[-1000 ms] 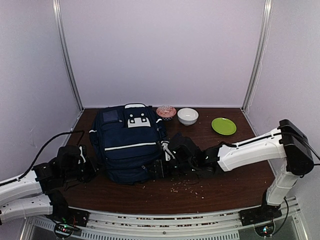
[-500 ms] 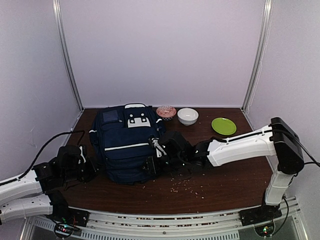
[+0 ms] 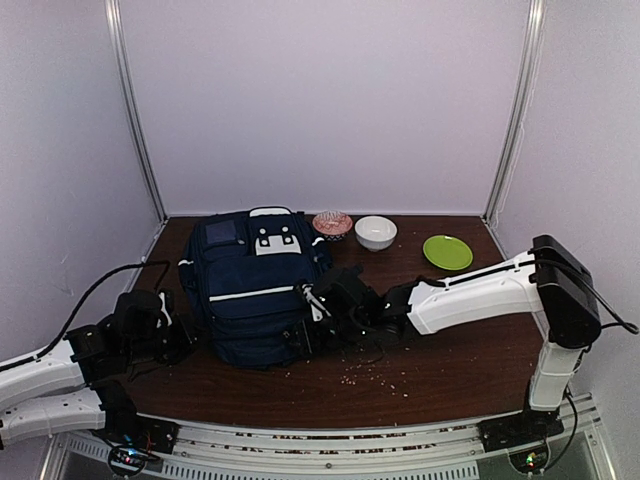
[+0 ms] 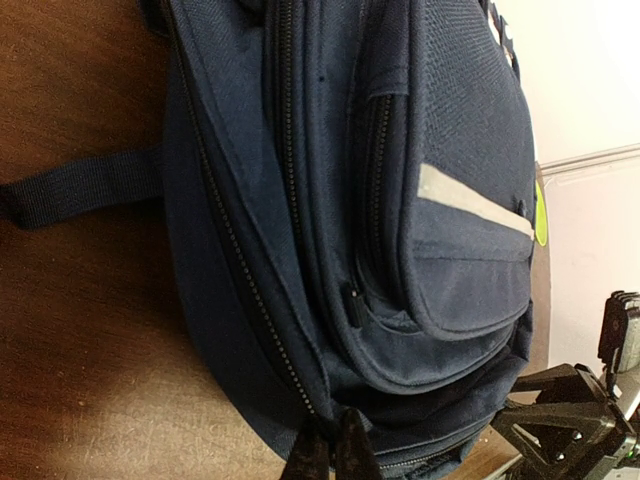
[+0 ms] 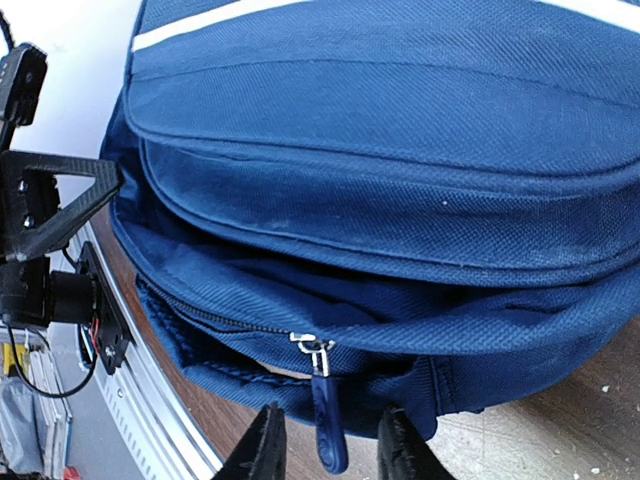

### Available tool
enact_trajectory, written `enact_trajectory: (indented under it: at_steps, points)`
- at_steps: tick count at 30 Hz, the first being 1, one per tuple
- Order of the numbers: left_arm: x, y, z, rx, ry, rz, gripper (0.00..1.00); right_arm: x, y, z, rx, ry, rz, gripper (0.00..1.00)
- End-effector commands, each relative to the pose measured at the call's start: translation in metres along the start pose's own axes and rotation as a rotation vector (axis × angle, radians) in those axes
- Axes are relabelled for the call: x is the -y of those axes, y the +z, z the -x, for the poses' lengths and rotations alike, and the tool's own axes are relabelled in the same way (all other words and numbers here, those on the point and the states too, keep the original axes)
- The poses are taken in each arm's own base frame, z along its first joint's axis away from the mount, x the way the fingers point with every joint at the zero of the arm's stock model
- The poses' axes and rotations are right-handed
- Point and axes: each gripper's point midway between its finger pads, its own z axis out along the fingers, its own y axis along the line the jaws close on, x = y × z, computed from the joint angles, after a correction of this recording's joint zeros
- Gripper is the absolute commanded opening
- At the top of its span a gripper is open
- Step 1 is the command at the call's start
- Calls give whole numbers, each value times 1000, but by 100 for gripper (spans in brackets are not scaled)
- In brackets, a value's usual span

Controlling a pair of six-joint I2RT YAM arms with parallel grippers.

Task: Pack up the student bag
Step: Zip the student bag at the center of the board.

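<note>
The student bag (image 3: 255, 290), navy with a white stripe, lies flat on the brown table (image 3: 470, 350). My left gripper (image 4: 332, 450) is at the bag's left near corner, its two tips pressed together on the fabric edge beside the zipper. My right gripper (image 5: 330, 445) is at the bag's near right end (image 3: 305, 335), open. Its fingers (image 5: 262, 445) stand either side of a blue zipper pull (image 5: 326, 420) that hangs from a metal slider without touching them. The zipper looks closed to the left of the slider.
Behind the bag stand a pink patterned bowl (image 3: 332, 223), a white bowl (image 3: 376, 232) and a green plate (image 3: 447, 252). Crumbs (image 3: 375, 375) are scattered on the table in front of the right arm. A dark strap (image 4: 80, 185) trails from the bag's left side.
My right arm has slid left up to the bag's near end, and its jaws have narrowed around the zipper pull. The left arm and the bag have stayed put.
</note>
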Motion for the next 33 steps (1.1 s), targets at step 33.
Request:
enact_trajectory:
  at_steps: [33]
  points:
    - [11,-26,26,110,72,-23,0,89,-56,-7,184,160,-286,0]
